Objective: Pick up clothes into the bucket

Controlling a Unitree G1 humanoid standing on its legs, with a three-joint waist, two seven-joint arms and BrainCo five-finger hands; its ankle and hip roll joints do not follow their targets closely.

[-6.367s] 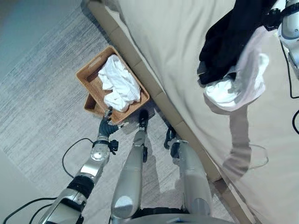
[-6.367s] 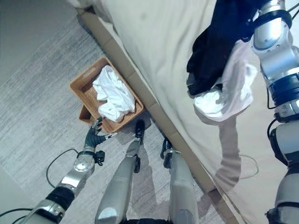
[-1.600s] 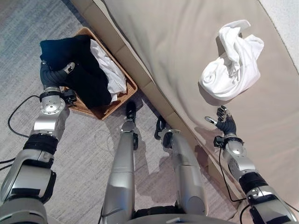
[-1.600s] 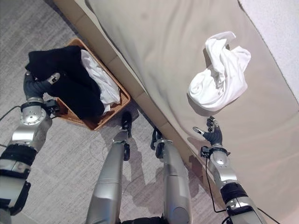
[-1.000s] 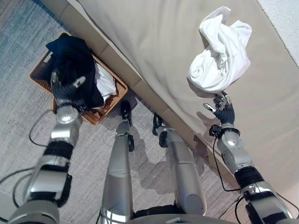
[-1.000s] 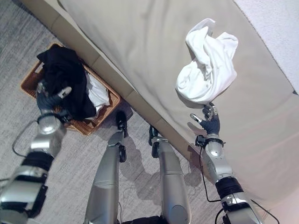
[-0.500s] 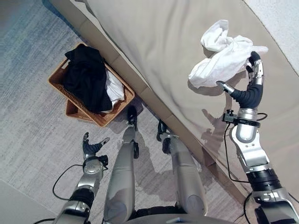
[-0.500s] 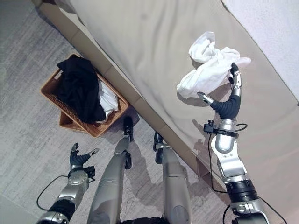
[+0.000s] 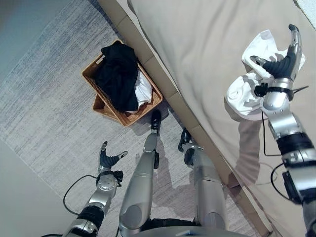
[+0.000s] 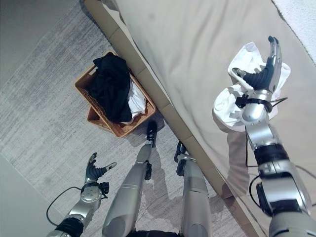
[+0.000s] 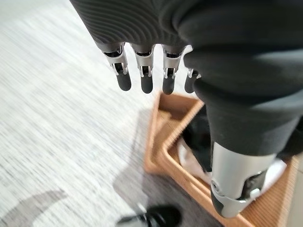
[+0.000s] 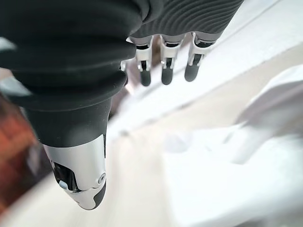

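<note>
A woven brown basket (image 9: 143, 110) stands on the rug beside the bed. A black garment (image 9: 118, 74) is draped over a white cloth (image 9: 146, 92) inside it. Another white garment (image 9: 245, 95) lies bunched on the beige bed (image 9: 197, 44). My right hand (image 9: 281, 61) is held over that garment, open, with fingers (image 12: 163, 71) straight; I cannot tell whether it touches the cloth. My left hand (image 9: 109, 160) hangs low over the rug, open and holding nothing, a short way in front of the basket (image 11: 158, 142).
The bed's tan side rail (image 9: 168, 84) runs diagonally between the basket and the mattress. A grey striped rug (image 9: 49, 113) covers the floor around the basket. A second, smaller basket (image 9: 100, 105) is nested under the first.
The camera has shifted. The black garment went from over the bed into the basket, and my right hand let go and my left hand dropped low. My right hand came down to the white garment.
</note>
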